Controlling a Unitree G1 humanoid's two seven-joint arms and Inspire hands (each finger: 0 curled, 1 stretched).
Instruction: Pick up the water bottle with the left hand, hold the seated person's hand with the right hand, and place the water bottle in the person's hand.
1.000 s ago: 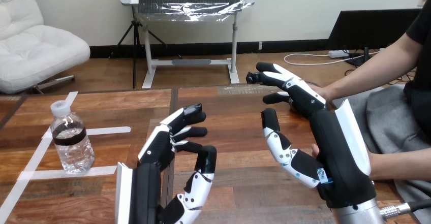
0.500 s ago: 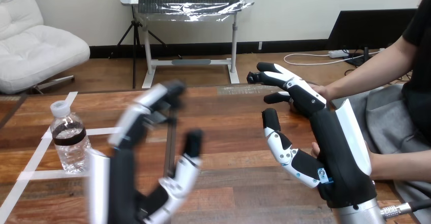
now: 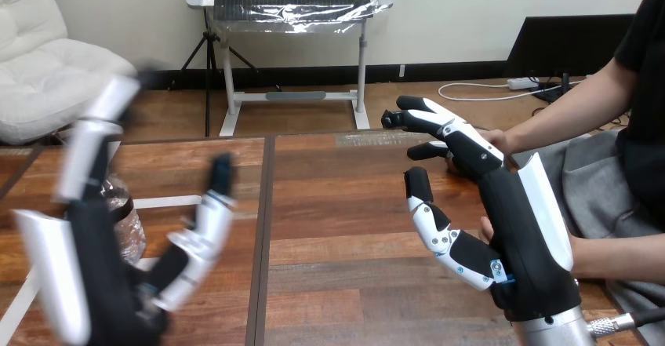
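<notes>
1. Head view: the left hand (image 3: 106, 283) has swung from the middle of the table (image 3: 345, 205) to its near left. It now stands just in front of the water bottle (image 3: 132, 230). It is smeared by motion, so the arm is judged to be mid-travel.
2. Left hand fingers: straight and spread, with the thumb well apart from them. They are not curled round anything. Contact with the bottle cannot be confirmed; hand and bottle overlap in view.
3. Right hand (image 3: 517, 228): unchanged in place at the right, upright, with fingers straight and the thumb apart. The person's far hand (image 3: 496, 137) lies just beyond its knuckles. The person's near forearm (image 3: 619, 256) runs behind its palm. No robot finger is seen curled round either, so no hold is established.
4. Meaning for the task: the reach for the bottle is under way and the pickup is not yet done. Holding the person's hand and the handover both remain outstanding.
5. Water bottle: clear ribbed plastic with a dark band round it. It stands on the left of the table beside white tape lines (image 3: 168, 202). Its top and left flank are hidden behind the left hand. The part that shows appears upright.
6. Judgement: the ribbed, narrow bottle is likely to tip if the fingers strike it before closing.
</notes>
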